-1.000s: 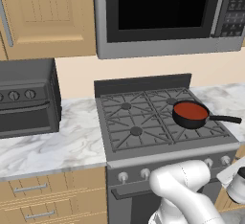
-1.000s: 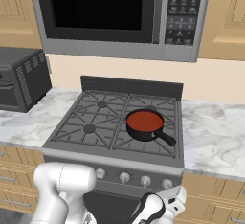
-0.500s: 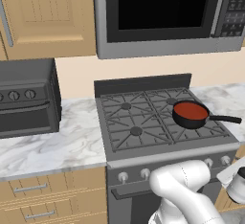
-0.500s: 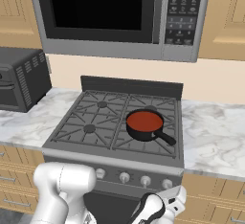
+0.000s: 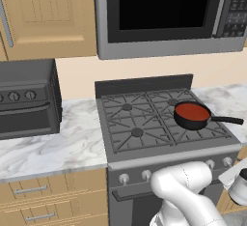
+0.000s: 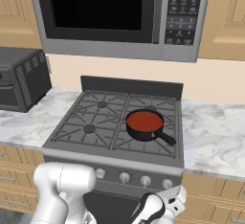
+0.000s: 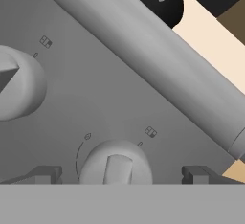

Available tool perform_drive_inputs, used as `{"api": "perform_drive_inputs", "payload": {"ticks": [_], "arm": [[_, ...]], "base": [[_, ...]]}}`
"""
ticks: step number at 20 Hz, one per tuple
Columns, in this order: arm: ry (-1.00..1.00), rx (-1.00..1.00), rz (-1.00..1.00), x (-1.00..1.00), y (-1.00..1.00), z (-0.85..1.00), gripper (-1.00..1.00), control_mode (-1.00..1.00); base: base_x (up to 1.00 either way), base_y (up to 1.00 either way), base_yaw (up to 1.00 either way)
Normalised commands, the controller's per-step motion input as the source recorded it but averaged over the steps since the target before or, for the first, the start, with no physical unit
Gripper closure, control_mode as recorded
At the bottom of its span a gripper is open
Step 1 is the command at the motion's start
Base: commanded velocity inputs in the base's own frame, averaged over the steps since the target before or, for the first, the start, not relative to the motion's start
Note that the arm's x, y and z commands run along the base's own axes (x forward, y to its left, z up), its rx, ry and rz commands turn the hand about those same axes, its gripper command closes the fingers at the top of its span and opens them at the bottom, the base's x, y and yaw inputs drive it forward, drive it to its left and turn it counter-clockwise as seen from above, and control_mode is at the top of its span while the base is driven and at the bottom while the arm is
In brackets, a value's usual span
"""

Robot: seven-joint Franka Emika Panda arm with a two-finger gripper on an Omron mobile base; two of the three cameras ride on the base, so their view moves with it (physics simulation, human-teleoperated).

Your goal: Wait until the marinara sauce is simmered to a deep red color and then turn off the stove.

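Observation:
The marinara sauce [image 5: 191,111] [image 6: 144,120] is a smooth red disc in a small black long-handled pan [image 6: 149,129] on the front right burner of the stove [image 5: 144,123] [image 6: 115,122]. My gripper [image 7: 122,174] is open and close to the stove's front panel. A silver knob [image 7: 115,163] sits between its two dark fingertips [image 7: 45,174] with a gap on each side. A second knob [image 7: 14,89] lies up and to the left. In the right base view the gripper [image 6: 172,195] hangs low, just below the rightmost knob [image 6: 166,184].
A black toaster oven [image 5: 26,99] [image 6: 21,77] stands on the marble counter [image 5: 53,150] left of the stove. A microwave [image 5: 169,12] [image 6: 119,12] hangs above it. The stove top's grey front edge [image 7: 158,70] runs diagonally behind the knobs. Wooden drawers [image 5: 43,201] sit below the counter.

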Motion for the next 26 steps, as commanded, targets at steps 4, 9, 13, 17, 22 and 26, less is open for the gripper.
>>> {"api": "perform_drive_inputs", "payload": {"ticks": [4,9,13,17,22,26], "arm": [[0.0,0.0,0.0,0.0,0.0,0.0,-1.0,-1.0],[0.0,0.0,0.0,0.0,0.0,0.0,-1.0,-1.0],[0.0,0.0,0.0,0.0,0.0,0.0,-1.0,-1.0],[0.0,0.0,0.0,0.0,0.0,0.0,-1.0,-1.0],[0.0,0.0,0.0,0.0,0.0,0.0,-1.0,-1.0],[0.0,0.0,0.0,0.0,0.0,0.0,-1.0,-1.0]], "base": [[0.0,0.0,0.0],[0.0,0.0,0.0],[0.0,0.0,0.0],[0.0,0.0,0.0],[0.0,0.0,0.0],[0.0,0.0,0.0]]}}
